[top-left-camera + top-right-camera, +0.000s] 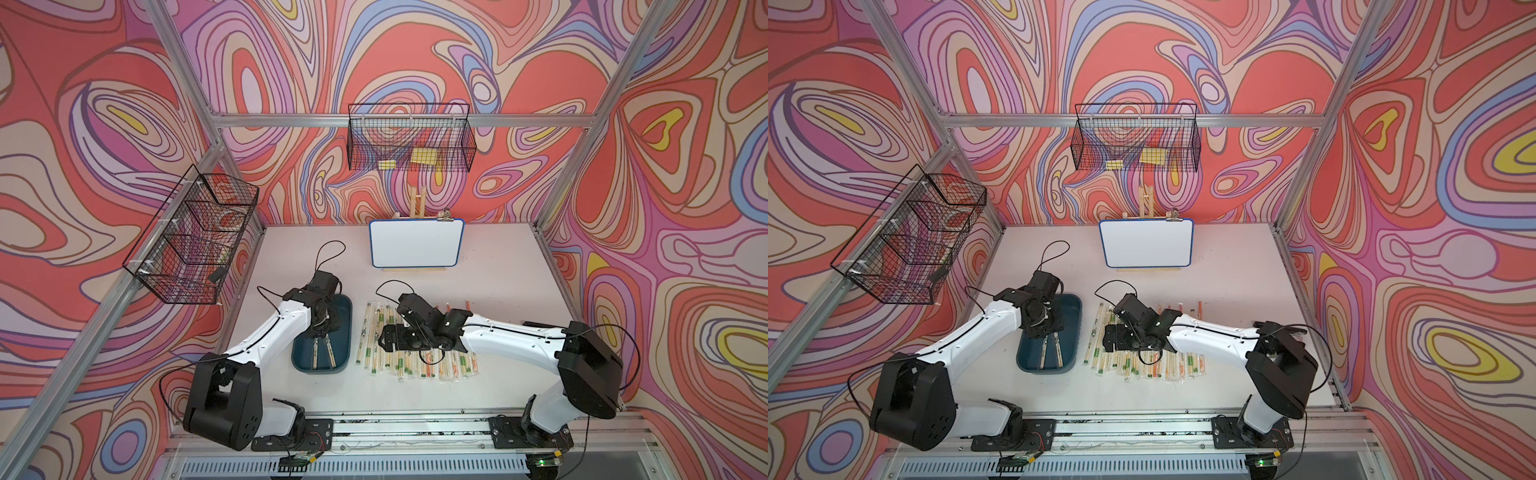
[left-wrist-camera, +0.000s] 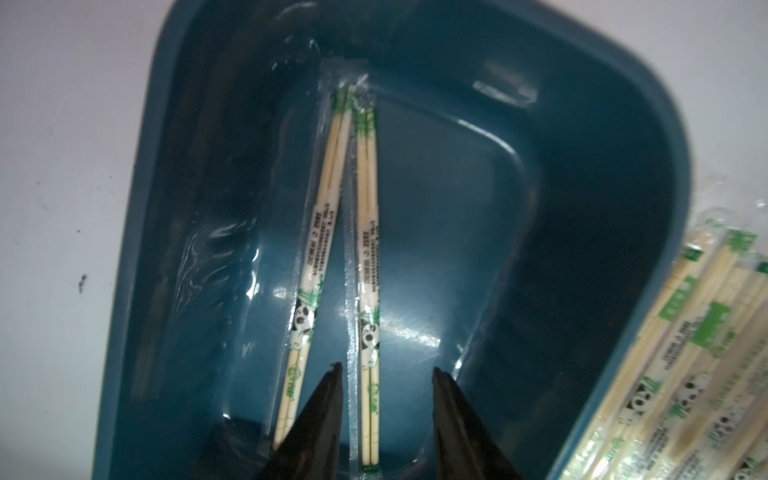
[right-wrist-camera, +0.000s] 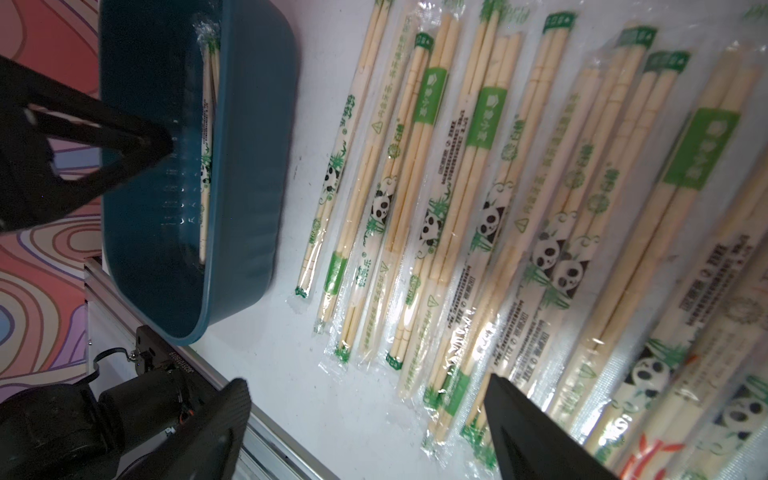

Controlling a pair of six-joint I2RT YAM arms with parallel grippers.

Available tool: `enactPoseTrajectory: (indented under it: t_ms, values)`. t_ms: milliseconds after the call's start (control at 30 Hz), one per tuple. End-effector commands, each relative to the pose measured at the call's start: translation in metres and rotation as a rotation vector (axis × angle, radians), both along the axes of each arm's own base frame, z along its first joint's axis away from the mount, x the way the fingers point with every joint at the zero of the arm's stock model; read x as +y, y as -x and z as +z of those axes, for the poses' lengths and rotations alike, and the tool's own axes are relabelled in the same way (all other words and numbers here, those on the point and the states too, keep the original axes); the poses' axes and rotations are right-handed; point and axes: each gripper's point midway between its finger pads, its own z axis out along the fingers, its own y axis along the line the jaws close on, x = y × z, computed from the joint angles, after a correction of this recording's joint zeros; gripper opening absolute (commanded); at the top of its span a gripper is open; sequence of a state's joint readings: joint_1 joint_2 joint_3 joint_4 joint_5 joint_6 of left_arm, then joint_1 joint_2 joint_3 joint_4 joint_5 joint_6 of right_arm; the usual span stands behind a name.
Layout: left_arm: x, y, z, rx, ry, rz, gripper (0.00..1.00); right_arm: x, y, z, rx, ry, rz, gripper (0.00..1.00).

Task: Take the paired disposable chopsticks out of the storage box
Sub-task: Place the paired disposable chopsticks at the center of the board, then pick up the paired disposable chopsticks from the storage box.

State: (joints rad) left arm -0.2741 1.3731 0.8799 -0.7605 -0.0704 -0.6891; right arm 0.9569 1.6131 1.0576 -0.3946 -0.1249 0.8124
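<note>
Bamboo chopstick pair (image 2: 369, 257) in storage box (image 2: 602, 166) lies between tips of spread-apart left claw (image 2: 386, 368).

Print on the paired disposable chopsticks (image 3: 482, 124) illegible

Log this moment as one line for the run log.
left gripper: open, inside storage box, straddling one of two chopstick pairs | right gripper: open, empty, over sleeved pairs beside box

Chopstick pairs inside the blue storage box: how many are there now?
2. Both lie on the floor of the storage box, side by side: one pair slanted, the other pair running between the open fingers of the left gripper. The gripper may hide more.
</note>
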Motion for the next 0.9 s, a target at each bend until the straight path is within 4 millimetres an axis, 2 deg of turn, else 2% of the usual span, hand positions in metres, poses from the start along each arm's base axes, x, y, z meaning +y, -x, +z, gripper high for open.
enactPoseTrajectory:
  t_ms: [0, 200, 867]
  values:
    - [0.004, 0.005, -0.012, 0.032, -0.004, 0.026, 0.40, 0.012, -0.004, 0.007, -0.012, -0.022, 0.020, 0.94]
    - [0.006, 0.006, -0.030, 0.058, -0.010, 0.032, 0.40, 0.011, -0.004, 0.008, -0.014, -0.017, 0.021, 0.94]
    - [-0.001, 0.007, -0.068, 0.096, 0.032, 0.026, 0.36, 0.007, -0.003, 0.006, -0.014, -0.006, 0.015, 0.94]
